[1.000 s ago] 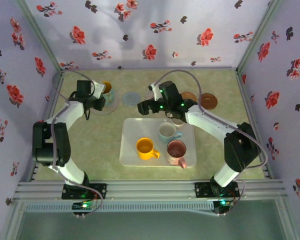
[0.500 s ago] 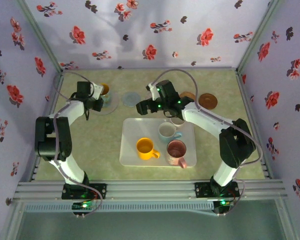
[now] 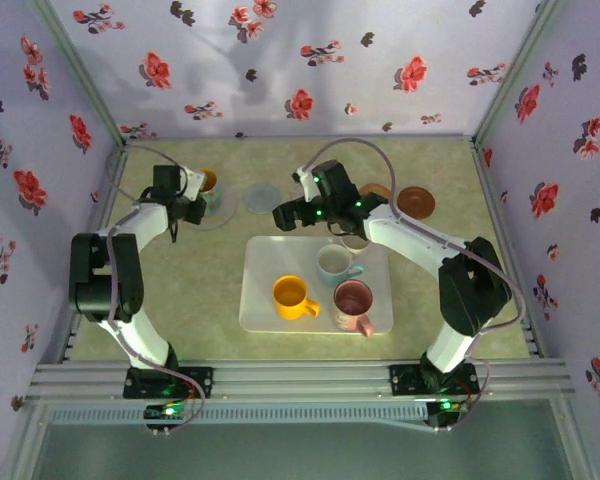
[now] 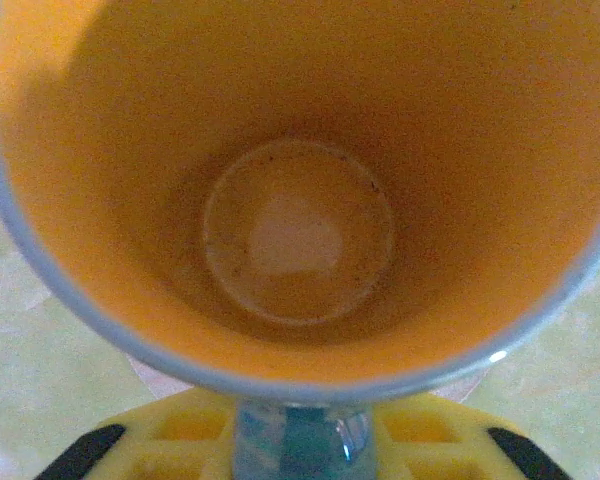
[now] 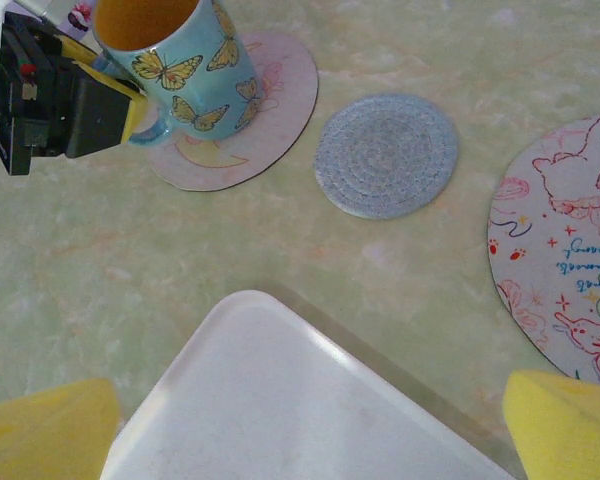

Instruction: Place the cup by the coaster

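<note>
The cup (image 5: 175, 50) is blue with butterflies and orange inside (image 4: 300, 200). It stands upright on a pale pink coaster (image 5: 270, 110) at the far left of the table (image 3: 208, 181). My left gripper (image 4: 300, 440) is shut on the cup's handle, its yellow pads (image 4: 420, 440) close against both sides. From the right wrist view the left gripper (image 5: 130, 110) sits at the cup's left side. My right gripper (image 5: 310, 430) hangs open and holds nothing above the far left corner of the white tray (image 5: 280, 400).
A blue-grey coaster (image 5: 385, 155) lies to the right of the cup, then a white one with red drawings (image 5: 570, 250). A brown coaster (image 3: 417, 202) is at the far right. The tray (image 3: 265, 300) holds a yellow (image 3: 291, 296), a white (image 3: 333, 264) and a pink mug (image 3: 353, 300).
The left arm has shifted a little with the cup. The right gripper has edged slightly left.
</note>
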{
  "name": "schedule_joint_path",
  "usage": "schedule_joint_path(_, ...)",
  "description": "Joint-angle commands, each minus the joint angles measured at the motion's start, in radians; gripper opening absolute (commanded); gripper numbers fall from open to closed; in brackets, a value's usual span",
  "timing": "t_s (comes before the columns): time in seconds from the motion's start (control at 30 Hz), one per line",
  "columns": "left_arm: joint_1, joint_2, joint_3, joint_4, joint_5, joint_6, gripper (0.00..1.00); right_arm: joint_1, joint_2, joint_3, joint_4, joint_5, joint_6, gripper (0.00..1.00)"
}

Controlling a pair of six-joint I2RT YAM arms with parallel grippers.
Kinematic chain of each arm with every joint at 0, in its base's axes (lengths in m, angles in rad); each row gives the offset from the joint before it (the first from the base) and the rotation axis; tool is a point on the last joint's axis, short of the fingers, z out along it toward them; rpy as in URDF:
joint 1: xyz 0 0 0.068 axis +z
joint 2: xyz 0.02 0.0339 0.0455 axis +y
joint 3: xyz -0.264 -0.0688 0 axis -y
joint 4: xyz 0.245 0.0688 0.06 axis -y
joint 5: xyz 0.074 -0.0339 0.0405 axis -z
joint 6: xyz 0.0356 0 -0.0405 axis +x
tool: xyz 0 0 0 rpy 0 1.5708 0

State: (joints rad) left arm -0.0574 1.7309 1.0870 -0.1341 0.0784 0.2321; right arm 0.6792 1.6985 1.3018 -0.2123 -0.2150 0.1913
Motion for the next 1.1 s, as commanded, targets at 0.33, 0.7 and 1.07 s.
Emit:
schedule_joint_path(0.33, 0.013, -0.059, -0.06, 0.117, -0.002, -0.018, 0.5, 0.011, -0.038, 0.002, -0.017, -0.007, -0.011, 1.0)
schedule_joint_path(0.7, 0.012, -0.115, -0.101, 0.143, 0.005, -0.022, 0.58, 0.022, -0.076, -0.005, -0.047, 0.003, -0.022, 1.0)
schedule_joint_path(1.07, 0.011, -0.213, -0.134, 0.179, -0.015, -0.039, 0.82, 0.034, -0.138, -0.036, -0.071, 0.022, -0.062, 1.0)
